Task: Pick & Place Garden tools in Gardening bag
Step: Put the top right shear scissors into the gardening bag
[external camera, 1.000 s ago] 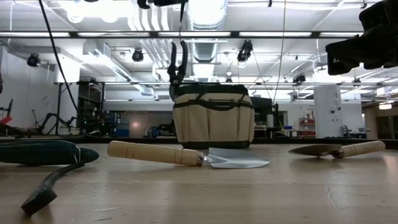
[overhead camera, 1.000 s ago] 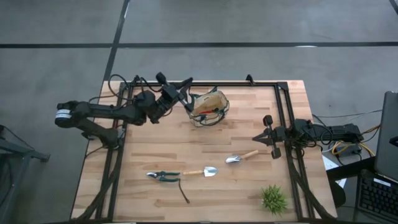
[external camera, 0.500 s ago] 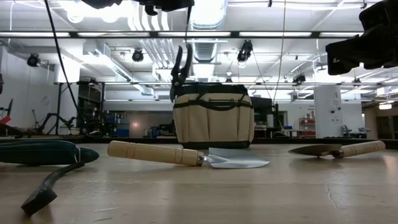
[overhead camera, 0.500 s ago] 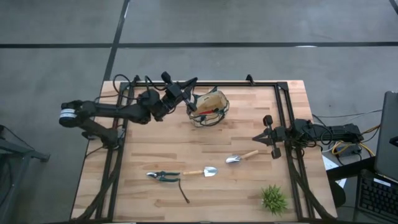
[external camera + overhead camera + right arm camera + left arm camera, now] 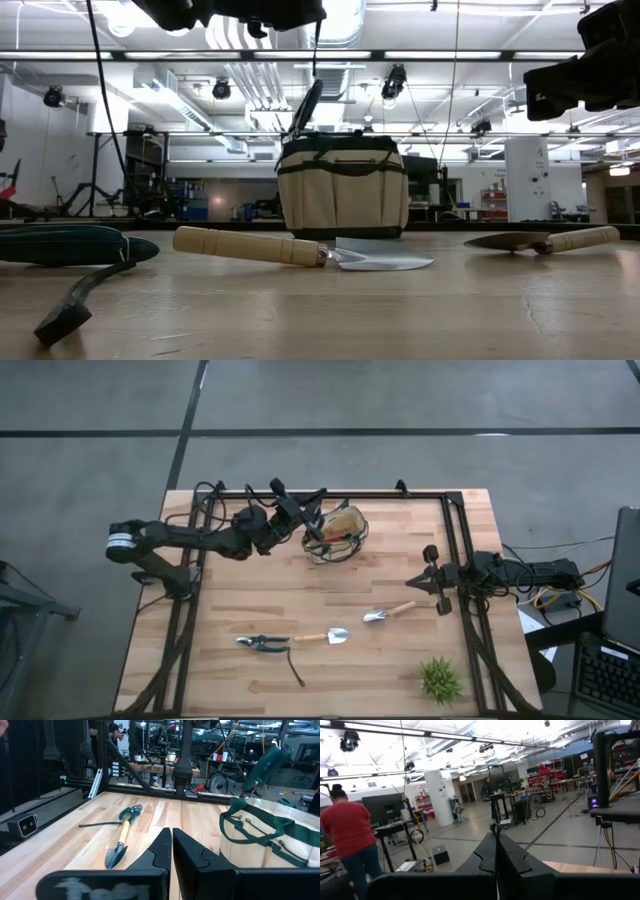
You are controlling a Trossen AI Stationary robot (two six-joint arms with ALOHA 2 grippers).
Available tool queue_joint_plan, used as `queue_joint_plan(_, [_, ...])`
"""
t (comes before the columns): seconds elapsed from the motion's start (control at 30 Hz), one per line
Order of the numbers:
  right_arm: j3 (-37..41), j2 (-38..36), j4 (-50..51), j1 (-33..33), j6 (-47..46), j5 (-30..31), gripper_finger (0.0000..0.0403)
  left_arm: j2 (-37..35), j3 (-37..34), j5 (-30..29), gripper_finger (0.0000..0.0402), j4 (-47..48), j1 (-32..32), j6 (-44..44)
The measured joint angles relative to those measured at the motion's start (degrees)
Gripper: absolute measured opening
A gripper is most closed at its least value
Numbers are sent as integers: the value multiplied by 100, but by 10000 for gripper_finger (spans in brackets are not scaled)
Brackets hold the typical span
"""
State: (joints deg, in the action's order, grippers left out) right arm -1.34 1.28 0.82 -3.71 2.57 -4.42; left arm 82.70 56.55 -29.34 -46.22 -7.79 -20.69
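The left gripper point(image 5: 318, 497) is reached out over the far part of the tabletop point(image 5: 300, 595), just beside the rim of the bag point(image 5: 336, 534). Its jaws are seen pressed together in the left wrist view, with a small dark piece visible at their tips. In the low view a dark tool, the shears point(image 5: 305, 106), is seen tilted over the bag's near-left rim, hanging from the dark arm above; exactly how it is attached cannot be told.

The right gripper point(image 5: 414, 582) is parked at the right edge of the tabletop. Its jaws are closed together and nothing is held; it is well apart from the bag.

The bag is stood upright near the far edge of the tabletop. Two trowels are laid on the wood nearer the front: one point(image 5: 388, 612) toward the right gripper, the other point(image 5: 326, 636) further left. The green-handled pruners point(image 5: 263, 643) are laid just beside the second trowel's handle. A small spiky plant point(image 5: 440, 680) is placed at the front right corner.
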Motion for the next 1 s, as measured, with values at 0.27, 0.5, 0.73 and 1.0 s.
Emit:
queue_joint_plan(0.27, [-1, 0, 0, -1, 0, 0, 8, -6, -5, 257, 3, -356, 0, 226])
queue_joint_plan(0.5, [1, 0, 0, 0, 0, 0, 8, 1, -73, 401, 3, -568, -15, 343])
queue_joint_plan(0.73, [1, 0, 0, -1, 0, 0, 8, 33, -246, 435, 3, -691, -74, 439])
queue_joint_plan(1.0, [-1, 0, -1, 0, 0, 1, 8, 42, -361, 660, 3, -1264, -85, 618])
